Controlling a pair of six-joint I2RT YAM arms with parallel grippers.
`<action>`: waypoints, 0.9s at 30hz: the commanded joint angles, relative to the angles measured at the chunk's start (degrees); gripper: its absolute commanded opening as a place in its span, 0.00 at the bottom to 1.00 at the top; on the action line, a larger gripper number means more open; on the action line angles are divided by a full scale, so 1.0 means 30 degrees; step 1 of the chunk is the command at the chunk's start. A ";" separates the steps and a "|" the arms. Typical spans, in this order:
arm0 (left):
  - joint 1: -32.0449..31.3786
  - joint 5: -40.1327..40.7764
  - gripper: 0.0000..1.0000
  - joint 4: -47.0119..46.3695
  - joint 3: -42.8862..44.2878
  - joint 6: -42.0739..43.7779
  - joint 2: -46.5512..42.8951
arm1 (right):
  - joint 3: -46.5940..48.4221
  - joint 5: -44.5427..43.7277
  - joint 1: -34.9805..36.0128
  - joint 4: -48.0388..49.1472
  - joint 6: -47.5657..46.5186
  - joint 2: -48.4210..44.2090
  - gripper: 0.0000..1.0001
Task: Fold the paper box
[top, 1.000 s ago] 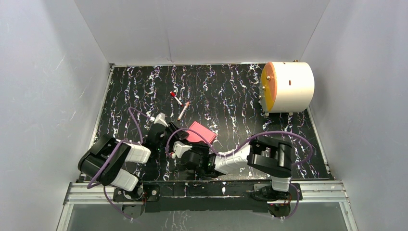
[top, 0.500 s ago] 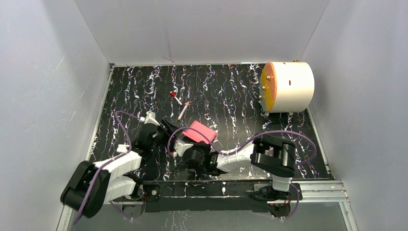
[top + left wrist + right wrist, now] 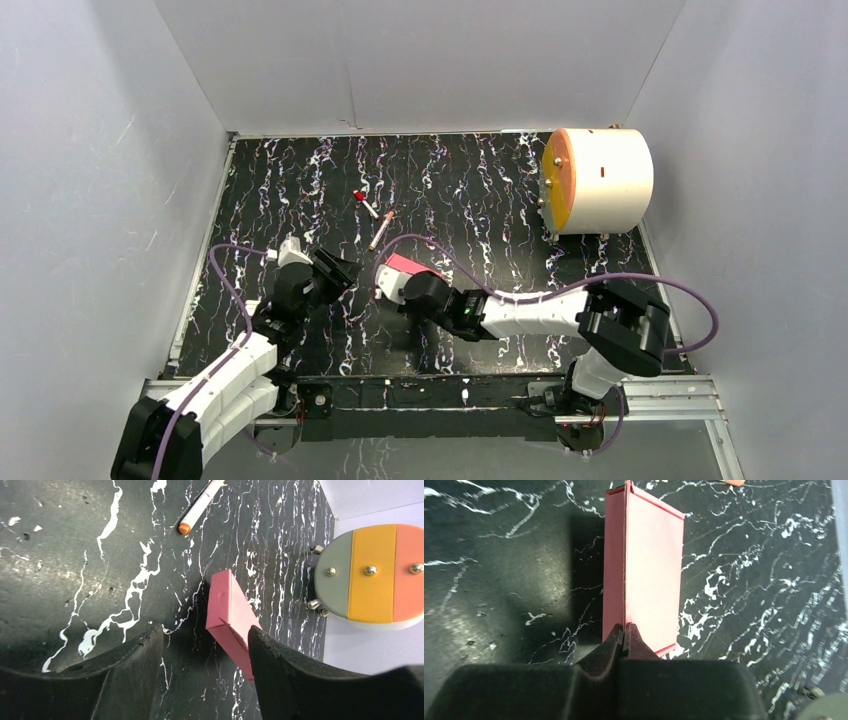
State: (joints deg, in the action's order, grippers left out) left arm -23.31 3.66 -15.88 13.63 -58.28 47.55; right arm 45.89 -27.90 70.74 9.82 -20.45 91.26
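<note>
Now the paper box [image 3: 406,264], folded up as a flat pink rectangle, is held tilted up off the black marbled table [image 3: 480,190], well to the left of the white cylinder [image 3: 598,180] and nearer the arm bases. Its long axis runs straight away from the right gripper [image 3: 625,634], which is pinched tight on a thin card edge at the box's near end. The left gripper [image 3: 205,642] gapes wide and holds nothing, farther left of the cylinder than the box.

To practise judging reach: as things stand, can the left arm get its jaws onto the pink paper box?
Probably yes. The left gripper is open and points at the paper box, only bare table between. The right gripper, shut on one card edge, leaves the facing side free.
</note>
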 commanded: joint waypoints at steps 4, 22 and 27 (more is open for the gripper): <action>0.0161 0.1133 0.57 0.2763 0.0738 0.0988 -0.2065 | 0.0448 0.6410 -0.2361 -0.1189 0.2187 -0.2345 0.00; 0.0173 -0.4010 0.65 0.7371 0.6607 1.0075 -0.0452 | 0.5125 1.9301 -0.8501 -0.7842 0.2599 0.0053 0.00; 0.0172 -0.5195 0.65 0.9192 0.8779 1.3526 0.1420 | 0.7147 2.0421 -0.9403 -0.9828 0.1287 0.1457 0.00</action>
State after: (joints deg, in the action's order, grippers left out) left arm -23.03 -6.42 5.69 35.11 -29.54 48.73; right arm 62.24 27.33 44.42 -13.56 -12.93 93.36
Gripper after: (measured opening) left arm 0.651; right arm 0.020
